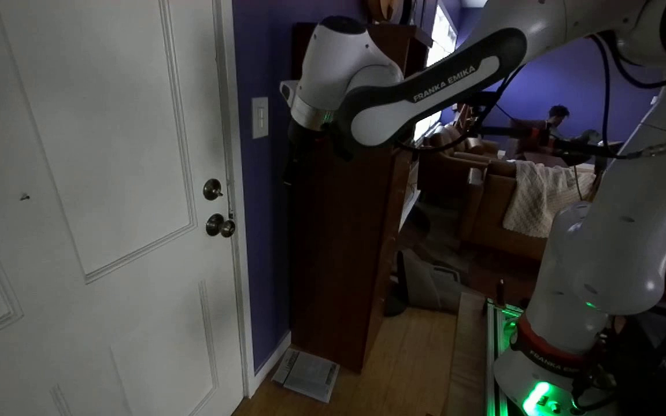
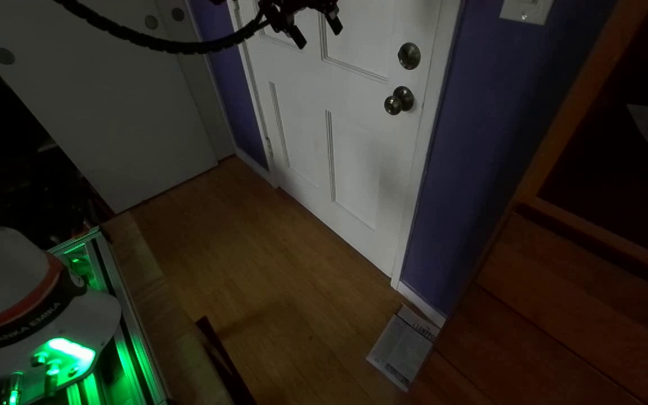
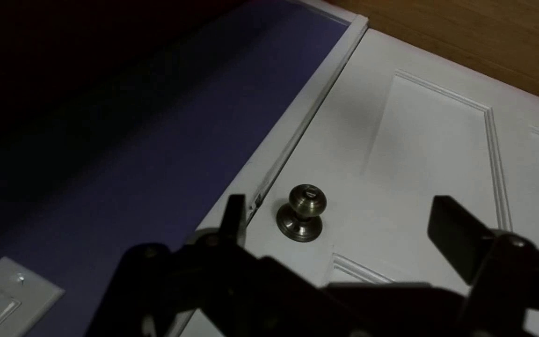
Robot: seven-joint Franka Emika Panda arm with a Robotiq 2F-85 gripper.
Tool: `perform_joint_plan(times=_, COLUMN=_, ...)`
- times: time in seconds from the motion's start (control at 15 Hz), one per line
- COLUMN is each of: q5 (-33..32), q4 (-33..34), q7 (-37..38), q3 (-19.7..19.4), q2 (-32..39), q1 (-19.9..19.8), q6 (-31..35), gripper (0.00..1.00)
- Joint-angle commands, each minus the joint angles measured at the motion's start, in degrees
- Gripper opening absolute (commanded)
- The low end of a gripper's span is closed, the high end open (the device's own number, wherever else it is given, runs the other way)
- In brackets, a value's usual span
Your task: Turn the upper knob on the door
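1. On the white door [image 1: 136,306], close to the edge beside the frame [image 1: 239,242], sits the upper knob [image 1: 212,189]: a round metal plate, smooth and rather dull, with a small turning piece that stands out from it.
2. Just below is the lower knob [image 3: 307,201], which has the form of a flattened ball on a short neck, over a round base; its brownish metal is shiny and catches some light.
3. The claw [image 3: 338,202] has its two fingers [image 3: 456,238] wide apart; these are dark and block-shaped, and in the wrist view the lower knob is seen through the gap between them.
4. In both exterior views the claw hangs apart from the upper knob.
5. The door is painted and has sunk rectangular panels, with thin stepped mouldings along their borders.
6. Beside the frame, the wall [image 1: 263,231] is flat and purple, and it carries a rectangular pale switch plate [image 1: 260,117].
7. Next to this wall stands a tall cabinet [image 1: 339,260] of reddish-brown wood, with a plain side.
8. Near its foot, printed paper [image 2: 403,349] lies flat on the yellowish wooden floor [image 2: 273,270].
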Motion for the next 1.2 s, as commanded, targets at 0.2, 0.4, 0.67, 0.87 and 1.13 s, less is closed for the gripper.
perform_joint_plan(times=0.2, q5=0.2, q4=0.5, q7=-0.2, q3=-0.6, q2=-0.3, q1=0.4, q6=-0.1, gripper=1.0)
perform_joint_plan(times=0.4, q5=-1.2, q4=1.4, q7=2.4, q3=-0.1, q2=1.4, q1=-0.1, q6=1.2, gripper=1.0)
perform_joint_plan(times=0.67, q5=-13.6, q4=6.2, q7=12.3, q3=1.5, q2=8.4, q1=-1.4, q6=-0.1, gripper=1.0)
perform_joint_plan(times=0.87, q5=-21.7, q4=10.1, q7=18.1, q3=0.4, q2=14.0, q1=0.6, q6=-1.8, gripper=1.0)
perform_joint_plan(times=1.13, q5=-30.0, q4=15.9, q7=22.3, q3=-1.2, q2=20.8, q1=3.2, q6=-1.2, gripper=1.0)
